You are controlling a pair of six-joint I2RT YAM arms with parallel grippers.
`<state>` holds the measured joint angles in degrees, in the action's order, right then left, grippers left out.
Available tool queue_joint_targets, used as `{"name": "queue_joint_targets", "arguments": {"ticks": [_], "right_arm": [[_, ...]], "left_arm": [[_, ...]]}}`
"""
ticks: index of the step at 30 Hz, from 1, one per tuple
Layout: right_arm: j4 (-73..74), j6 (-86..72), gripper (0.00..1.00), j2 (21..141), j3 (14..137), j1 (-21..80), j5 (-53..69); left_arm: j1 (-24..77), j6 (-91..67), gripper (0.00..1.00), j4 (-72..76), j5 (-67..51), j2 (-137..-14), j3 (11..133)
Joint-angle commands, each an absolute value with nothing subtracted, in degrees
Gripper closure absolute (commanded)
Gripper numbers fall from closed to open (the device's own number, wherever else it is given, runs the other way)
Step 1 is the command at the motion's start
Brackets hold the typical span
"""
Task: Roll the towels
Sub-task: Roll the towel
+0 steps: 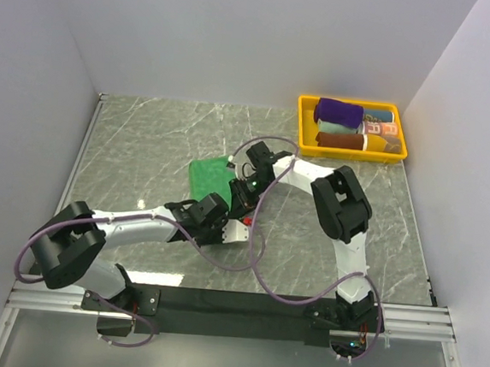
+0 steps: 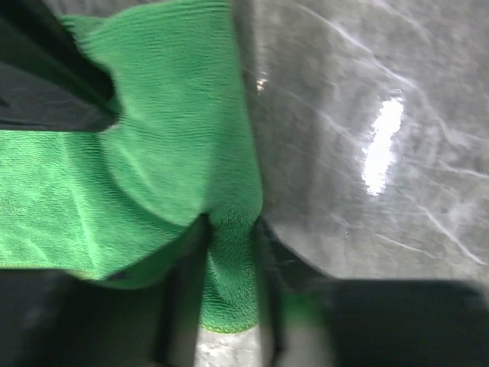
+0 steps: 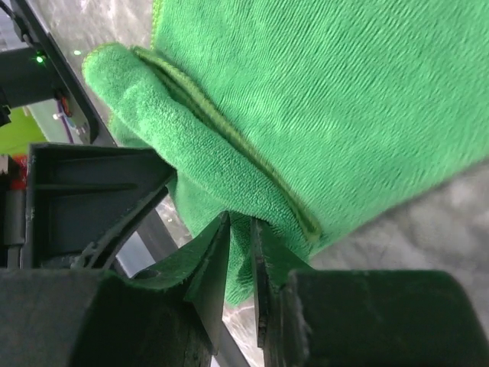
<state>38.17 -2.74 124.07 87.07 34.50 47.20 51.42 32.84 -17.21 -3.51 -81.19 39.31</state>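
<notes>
Green towel [image 1: 208,179] is in the middle of the table [image 1: 137,140], just ahead of both my wrists, and it's mostly flat. From above it's a compact green patch whose near side is hidden under my arms. Up close, that near edge is doubled over. The right wrist view shows a hemmed layer lying on top of another, with a fat lump at the corner. I'd call that the first turn at most, not a roll yet.

My left gripper [image 2: 229,298] is pinched shut on a ridge of the green cloth, which is squeezed up between the two fingers. My right gripper [image 3: 239,256] is doing the same a little further along the same edge, jaws nearly together with a tongue of cloth caught between them. Both hands are on this one towel, close beside each other.

Over at the back right, well apart from me, the yellow tray [image 1: 302,124] holds the dark purple towel [image 1: 339,113]. It looks like a finished roll, lying among a brown roll [image 1: 341,141] and a couple of patterned ones I can't make out in detail.

So here's my reading: purple is done and put away, green is barely started. What's left is to turn this pinched edge over and over, away from me, until the flat part is used up. I need to keep both ends level so the roll doesn't cone. The cloth is soft and floppy, so it may sag between my two grips.
</notes>
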Motion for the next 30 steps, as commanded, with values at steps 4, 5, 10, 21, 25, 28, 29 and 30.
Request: {"name": "queue_joint_targets", "arguments": {"ticks": [4, 5, 10, 21, 25, 28, 29, 30], "right_arm": [[30.0, -1.6, 0.69, 109.0, 79.4, 29.2, 46.1], [30.5, -0.6, 0.69, 107.6, 79.2, 28.2, 45.8], [33.2, 6.3, 0.60, 97.8, 77.6, 21.4, 42.7], [37.0, 22.6, 0.30, 67.3, 54.7, 17.4, 32.9], [38.0, 26.6, 0.21, 60.0, 53.1, 25.4, 32.0], [32.0, 29.2, 0.21, 60.0, 51.3, 37.7, 25.1], [30.8, 30.1, 0.22, 61.1, 51.2, 39.4, 24.5], [30.0, 31.4, 0.24, 64.7, 51.8, 41.1, 23.5]], "left_arm": [[47.5, 32.5, 0.88, -26.5, -15.9, -84.2, 41.9], [46.7, 33.2, 0.90, -28.2, -17.8, -84.5, 42.7], [39.5, 37.3, 0.99, -40.9, -30.4, -88.8, 50.3], [30.7, 45.1, 0.99, -57.2, -44.0, -108.4, 64.6], [27.6, 48.2, 0.99, -64.3, -47.2, -116.4, 70.8], [26.5, 49.1, 0.99, -66.6, -47.3, -120.1, 73.8], [26.4, 49.2, 0.99, -67.1, -47.1, -121.5, 74.4], [26.4, 49.7, 0.99, -67.5, -46.9, -122.2, 74.9]]}}
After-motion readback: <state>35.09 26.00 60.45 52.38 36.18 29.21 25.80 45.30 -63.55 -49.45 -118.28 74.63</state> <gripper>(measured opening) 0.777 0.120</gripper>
